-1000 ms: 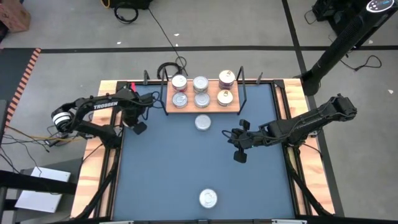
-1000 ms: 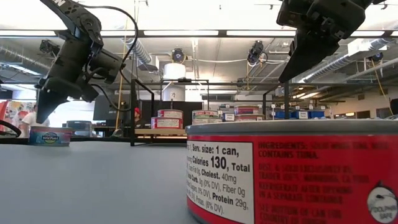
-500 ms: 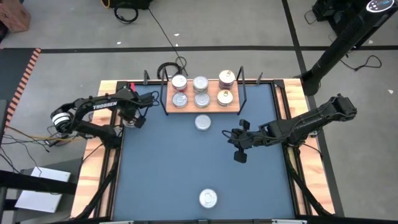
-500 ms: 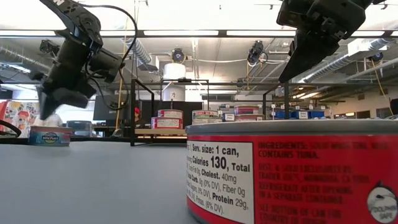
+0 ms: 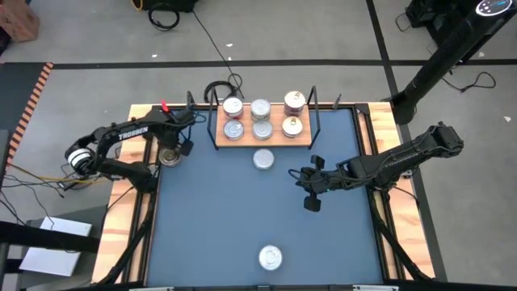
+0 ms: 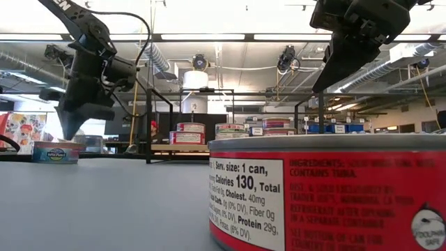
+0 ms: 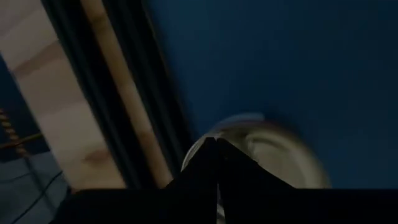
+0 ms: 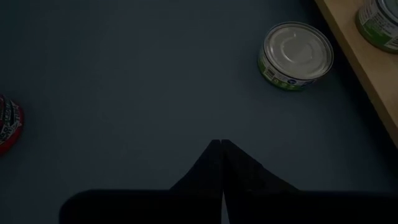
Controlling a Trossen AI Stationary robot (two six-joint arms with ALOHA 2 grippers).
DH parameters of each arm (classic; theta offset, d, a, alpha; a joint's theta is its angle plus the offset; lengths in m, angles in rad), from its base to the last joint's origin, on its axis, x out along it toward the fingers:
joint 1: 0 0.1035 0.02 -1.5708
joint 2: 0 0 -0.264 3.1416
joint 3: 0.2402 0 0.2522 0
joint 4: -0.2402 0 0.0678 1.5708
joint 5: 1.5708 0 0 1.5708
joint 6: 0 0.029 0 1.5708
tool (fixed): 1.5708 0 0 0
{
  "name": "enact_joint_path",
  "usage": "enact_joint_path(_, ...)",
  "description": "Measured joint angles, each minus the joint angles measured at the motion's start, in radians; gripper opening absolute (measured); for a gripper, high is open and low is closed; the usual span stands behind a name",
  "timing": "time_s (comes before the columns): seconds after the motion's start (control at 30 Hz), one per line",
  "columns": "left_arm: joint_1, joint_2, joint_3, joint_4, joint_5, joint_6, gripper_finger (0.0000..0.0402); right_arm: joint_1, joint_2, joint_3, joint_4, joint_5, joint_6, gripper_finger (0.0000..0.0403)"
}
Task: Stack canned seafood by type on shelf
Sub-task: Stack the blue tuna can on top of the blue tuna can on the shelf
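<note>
Blue table [image 5: 226, 218]; low view alone reads can [image 6: 327, 195] label.

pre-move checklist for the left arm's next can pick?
1. Left gripper above the can by the left rim: ok.
2. Left fingers open for a grasp: not ok, shut.
3. Right gripper shut, empty, away from the left side: ok.
4. Room on the shelf: ok, more than six cans, bare board between them.
5. Loose cans upright: ok, the can below the shelf and the near-edge can.

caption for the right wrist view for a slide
Shut right gripper hovers over blue table, a silver-lidded can beside the wooden shelf.
</note>
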Motion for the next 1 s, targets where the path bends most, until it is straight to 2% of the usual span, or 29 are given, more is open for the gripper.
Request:
enact_joint_path(0.1, 0.023, -0.019, 0.000, 0.037, 0.003, 0.039, 0.0006, 0.000, 0.000, 0.000, 0.000, 0.000, -0.002, 0.0009)
enact_joint_path(0.23, 0.036, -0.067, 0.000, 0.037, 0.003, 0.165, 0.0006, 0.000, 0.000, 0.000, 0.000, 0.000, -0.011, 0.0009)
enact_joint_path(0.5, 0.038, -0.285, 0.026, -0.012, 0.007, 0.280, 0.0006, 0.000, 0.000, 0.000, 0.000, 0.000, -0.010, 0.0008)
enact_joint_path(0.67, 0.036, -0.396, 0.029, -0.071, 0.157, 0.478, 0.0006, 0.000, 0.000, 0.000, 0.000, 0.000, -0.011, 0.0009)
enact_joint_path(0.83, 0.037, -0.406, 0.029, -0.091, 0.242, 0.598, 0.0006, 0.000, 0.000, 0.000, 0.000, 0.000, -0.007, 0.0009)
enact_joint_path(0.9, 0.033, -0.390, 0.029, -0.103, 0.272, 0.705, 0.0006, 0.000, 0.000, 0.000, 0.000, 0.000, -0.007, 0.0009)
enact_joint_path(1.0, 0.012, -0.359, 0.020, -0.140, 0.256, 0.873, 0.0006, 0.000, 0.000, 0.000, 0.000, 0.000, -0.007, 0.0009)
